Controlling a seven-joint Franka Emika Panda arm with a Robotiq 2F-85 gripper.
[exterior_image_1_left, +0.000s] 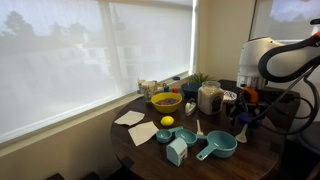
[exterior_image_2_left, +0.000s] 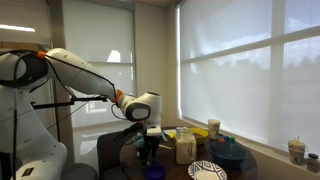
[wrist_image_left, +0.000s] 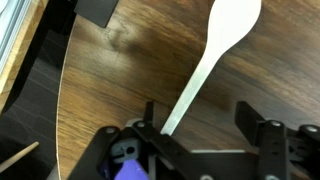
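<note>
The claw (wrist_image_left: 197, 120) stands wide open over the round table (wrist_image_left: 110, 85), straddling the handle of a white spoon (wrist_image_left: 222, 40) lying flat near the table's edge; it seems not yet to grip it.

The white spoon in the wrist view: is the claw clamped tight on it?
No, the gripper has its fingers wide apart, and the thin handle of the white spoon lies between them with a clear gap beside it.
</note>
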